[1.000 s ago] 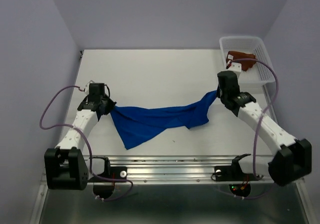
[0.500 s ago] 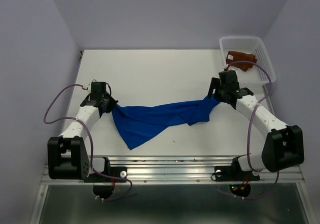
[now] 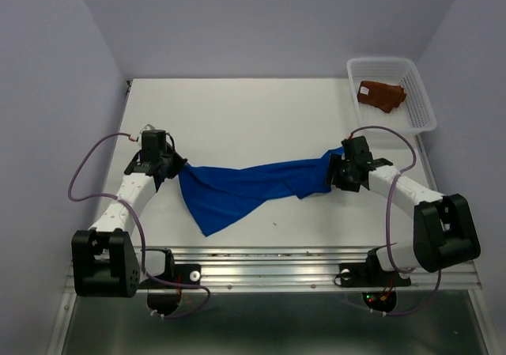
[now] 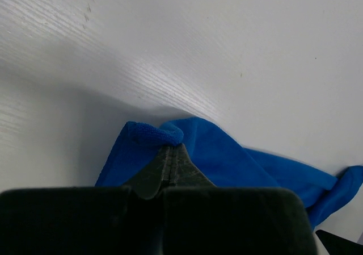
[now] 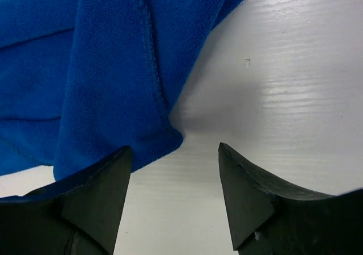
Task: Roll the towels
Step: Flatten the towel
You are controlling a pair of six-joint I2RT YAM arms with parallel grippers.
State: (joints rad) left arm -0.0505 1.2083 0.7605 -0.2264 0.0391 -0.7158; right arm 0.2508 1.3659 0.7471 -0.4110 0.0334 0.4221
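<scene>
Left gripper is pinched tight on the blue towel's left corner. Towel's strung across the table to the right gripper, whose fingers are spread with the cloth's end just between them. Brown towel is in the basket.

The blue towel is plain royal blue with matching hem stitching, the brown towel a rust shade, the basket white lattice mesh, the table white with faint grain.
</scene>
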